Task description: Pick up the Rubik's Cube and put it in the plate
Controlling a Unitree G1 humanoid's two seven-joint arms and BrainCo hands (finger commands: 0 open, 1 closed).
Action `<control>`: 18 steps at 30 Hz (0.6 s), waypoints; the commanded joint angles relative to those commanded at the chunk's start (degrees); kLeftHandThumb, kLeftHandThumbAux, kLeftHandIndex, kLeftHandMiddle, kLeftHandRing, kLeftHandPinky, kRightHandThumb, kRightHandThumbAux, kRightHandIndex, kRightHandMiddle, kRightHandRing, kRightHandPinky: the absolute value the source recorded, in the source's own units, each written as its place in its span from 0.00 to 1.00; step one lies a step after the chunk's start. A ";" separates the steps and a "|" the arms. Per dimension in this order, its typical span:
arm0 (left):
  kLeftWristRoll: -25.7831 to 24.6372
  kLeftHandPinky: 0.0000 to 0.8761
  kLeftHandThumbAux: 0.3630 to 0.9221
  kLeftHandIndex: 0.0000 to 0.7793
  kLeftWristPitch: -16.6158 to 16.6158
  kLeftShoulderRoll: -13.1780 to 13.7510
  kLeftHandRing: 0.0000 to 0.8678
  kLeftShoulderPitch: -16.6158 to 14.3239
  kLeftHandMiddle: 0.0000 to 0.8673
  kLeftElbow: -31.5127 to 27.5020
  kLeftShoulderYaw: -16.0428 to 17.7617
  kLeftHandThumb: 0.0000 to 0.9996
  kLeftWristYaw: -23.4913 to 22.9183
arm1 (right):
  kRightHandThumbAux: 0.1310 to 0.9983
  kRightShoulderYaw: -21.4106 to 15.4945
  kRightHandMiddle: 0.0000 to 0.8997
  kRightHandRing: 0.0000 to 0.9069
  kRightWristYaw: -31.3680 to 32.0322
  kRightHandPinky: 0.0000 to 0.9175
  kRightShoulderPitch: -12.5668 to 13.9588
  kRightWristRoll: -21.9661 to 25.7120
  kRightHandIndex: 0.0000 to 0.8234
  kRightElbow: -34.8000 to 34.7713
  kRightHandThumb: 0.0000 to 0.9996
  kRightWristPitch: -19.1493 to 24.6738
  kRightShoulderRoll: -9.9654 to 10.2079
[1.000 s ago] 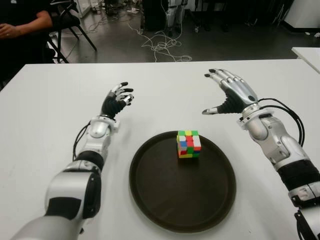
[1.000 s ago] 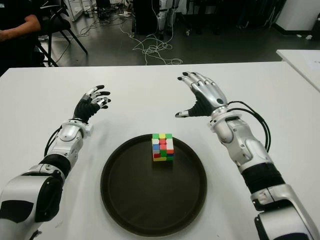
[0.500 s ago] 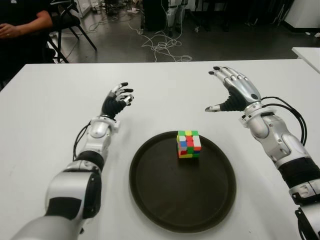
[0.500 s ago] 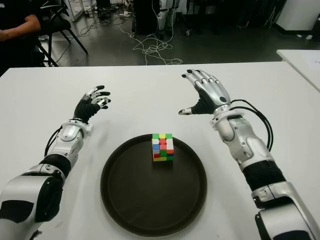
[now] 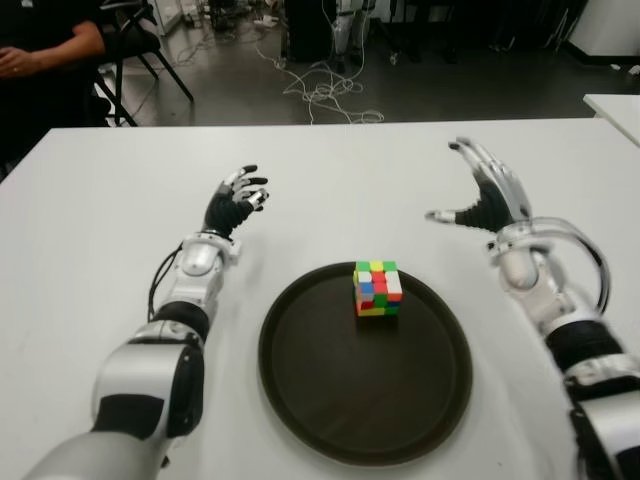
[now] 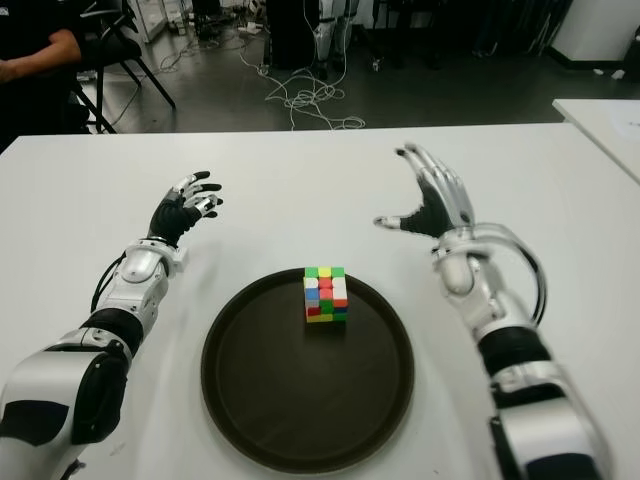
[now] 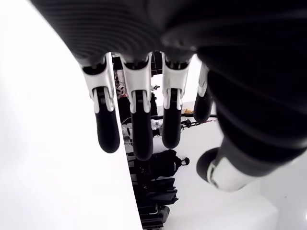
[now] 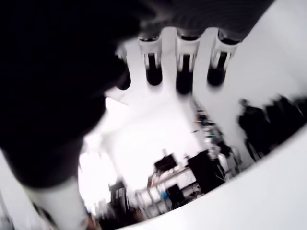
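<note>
Left eye view: cube [image 5: 377,288] sits in the plate [image 5: 300,400] near its 12 o'clock rim. Right hand [image 5: 487,195] at 2 o'clock and left hand [image 5: 235,200] at 10 o'clock are spread, empty. Cube looks light, rigid; best pinched on opposite faces.

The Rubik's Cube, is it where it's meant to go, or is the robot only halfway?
Looks done: the Rubik's Cube sits inside the plate, toward its far edge. Nothing is in hand: the right robot hand is open above the table beyond the plate, and the left robot hand is open, left of the plate. Nothing obvious remains.
</note>
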 joint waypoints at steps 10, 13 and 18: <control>0.40 0.38 0.61 0.22 -0.38 0.00 0.35 0.11 0.32 -0.10 -0.39 0.26 -0.17 | 0.83 -4.60 0.44 0.46 1.91 0.47 -6.14 6.35 0.39 4.41 0.11 2.80 0.69; 0.70 0.38 0.62 0.22 -0.36 0.09 0.35 0.15 0.32 -0.10 -0.69 0.25 0.06 | 0.83 -4.18 0.44 0.47 1.09 0.48 -6.21 6.15 0.39 4.35 0.11 2.12 1.04; 1.30 0.37 0.62 0.22 -0.36 0.13 0.34 0.27 0.32 -0.10 -1.23 0.24 0.40 | 0.83 -3.04 0.45 0.47 0.11 0.46 -4.98 5.16 0.40 3.49 0.10 0.25 1.05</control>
